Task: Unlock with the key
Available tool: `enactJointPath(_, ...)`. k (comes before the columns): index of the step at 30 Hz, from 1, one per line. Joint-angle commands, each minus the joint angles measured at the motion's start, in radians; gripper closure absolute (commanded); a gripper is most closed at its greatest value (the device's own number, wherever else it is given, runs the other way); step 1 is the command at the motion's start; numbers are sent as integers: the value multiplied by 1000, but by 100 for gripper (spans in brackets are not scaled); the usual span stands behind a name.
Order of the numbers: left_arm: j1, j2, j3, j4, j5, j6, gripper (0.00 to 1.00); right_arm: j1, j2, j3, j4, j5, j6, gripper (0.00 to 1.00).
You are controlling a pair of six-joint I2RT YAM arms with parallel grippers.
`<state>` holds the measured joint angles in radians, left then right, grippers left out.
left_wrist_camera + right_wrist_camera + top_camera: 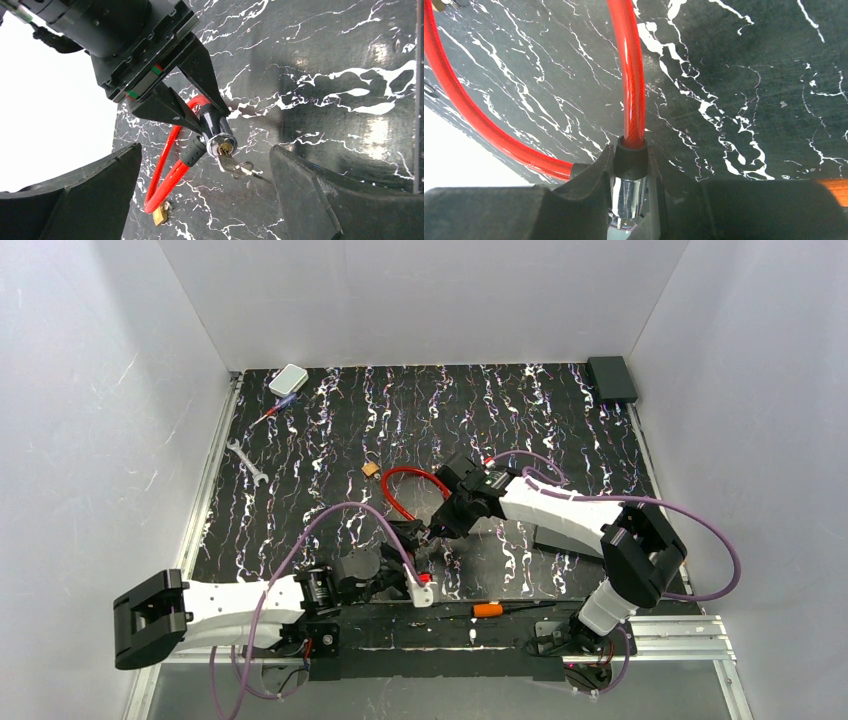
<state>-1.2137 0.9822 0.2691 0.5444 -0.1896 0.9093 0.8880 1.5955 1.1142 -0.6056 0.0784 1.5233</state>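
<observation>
Left wrist view: the tiny pale silvery metal key (pixel 226 161) has its blade in the keyhole on the end face of the shiny chrome lock cylinder (pixel 216 131). A small wire ring (pixel 245 170) hangs from its head.
Key from the left pincer (pixel 205 149): straight ahead, in the gap between the two black fingers (pixel 85 195) and touching neither.
Key's long axis: it carries on the line of the cylinder, pointing out and down toward the lower right of this view.
Nearer arm: the left; the right arm is occupied with the lock body.
Left pincer state: spread wide, holding nothing.
Right pincer (pixel 629 200) state: clamped across the chrome cylinder, just below the black collar (pixel 630 160) where the red plastic-coated cable (pixel 631 75) enters.
Tabletop (pixel 325 60): black with white marbling; the cylinder seems to be held a little above it.
Coming move, as a judgement: the left fingers must close on the flat faces of the key's head, then twist about that axis.
Risk: the dangling ring may get pinched instead of the head.
</observation>
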Motion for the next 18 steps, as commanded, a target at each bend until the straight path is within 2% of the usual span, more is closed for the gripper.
enactJointPath(1,-28,-79,6,-13,-28,-87,2,-20,-18,-19,12,14,-31,99)
enactJointPath(10,-55,-262,102,-157,-60,-435,2,-79,-22,-71,40,20,-144,99)
enactJointPath(14,-53,-319,152,-231,-311,-815,3,-83,-32,-77,60,42,-203,99)
enactJointPath(18,-52,-391,136,-266,-379,-1169,18,-83,-27,-49,51,79,-283,99)
